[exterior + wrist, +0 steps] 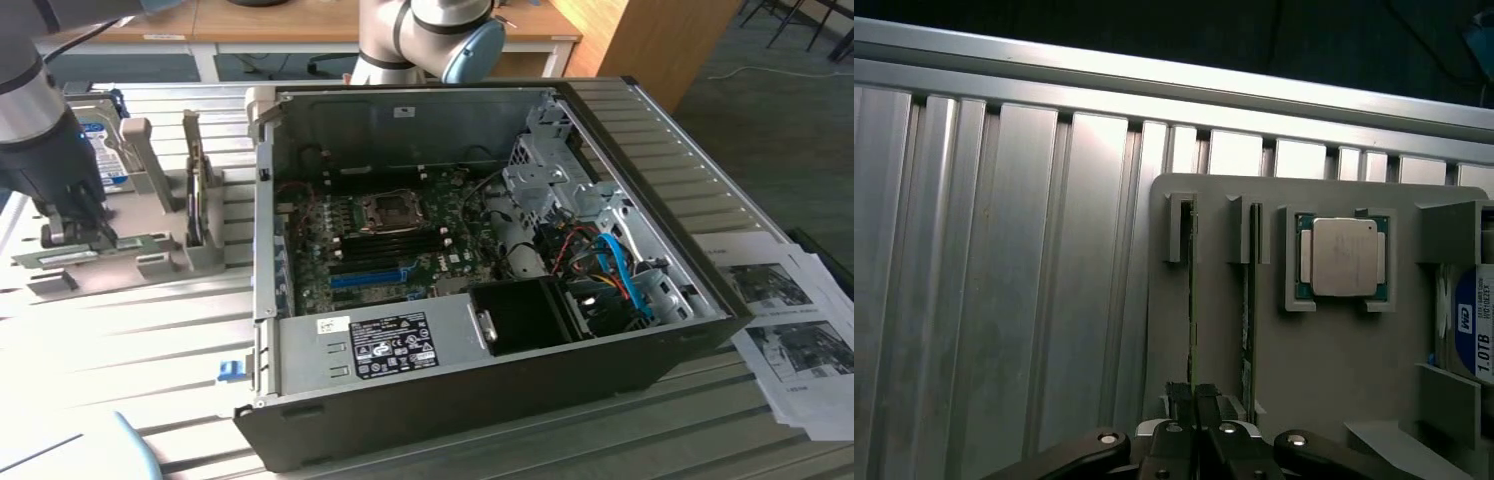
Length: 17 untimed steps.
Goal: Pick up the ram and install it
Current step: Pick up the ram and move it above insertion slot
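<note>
Ram (1191,300) stands on edge in the grey holder (1334,400), its far end seated in a notched post, and your gripper (1194,400) is down over its near end. The fingers (1176,398) look drawn together with the thin board pinched between them, so I judge the clamp is on the ram and the step in hand is the pick.

Check that both pads sit flat on the board's faces and not on a chip's corner; a skewed hold will let the stick twist. Draw it straight up out of the notches, square to the holder, so neither end binds and the holder does not lift with it.

A second stick (1254,300) stands just beside, parallel, so allow no sideways drift toward it. The processor (1344,255) and the hard drive (1476,330) sit further along the same holder, clear of your path.

In the exterior view the gripper (83,232) is at the holder (147,268), to the left of the open case (641,130).
</note>
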Each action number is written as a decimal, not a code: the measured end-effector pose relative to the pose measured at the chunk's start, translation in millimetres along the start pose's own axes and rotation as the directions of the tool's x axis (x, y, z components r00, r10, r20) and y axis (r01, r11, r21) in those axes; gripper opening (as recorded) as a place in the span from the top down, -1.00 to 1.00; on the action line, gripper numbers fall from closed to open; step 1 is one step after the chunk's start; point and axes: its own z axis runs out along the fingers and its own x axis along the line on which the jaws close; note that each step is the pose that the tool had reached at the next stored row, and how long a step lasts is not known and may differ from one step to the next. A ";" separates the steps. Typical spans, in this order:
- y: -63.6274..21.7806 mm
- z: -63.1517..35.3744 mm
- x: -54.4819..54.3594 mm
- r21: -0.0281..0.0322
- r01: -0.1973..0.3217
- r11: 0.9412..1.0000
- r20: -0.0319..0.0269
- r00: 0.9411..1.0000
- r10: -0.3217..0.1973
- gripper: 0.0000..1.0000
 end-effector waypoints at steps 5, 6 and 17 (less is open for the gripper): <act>-0.3 -7.6 -0.7 0.000 0.000 1.000 0.000 1.000 0.000 0.77; -0.3 -9.2 -0.8 0.000 0.000 1.000 0.000 1.000 0.000 0.77; -1.8 -29.7 -2.5 -0.003 0.000 1.000 -0.001 1.000 0.000 0.77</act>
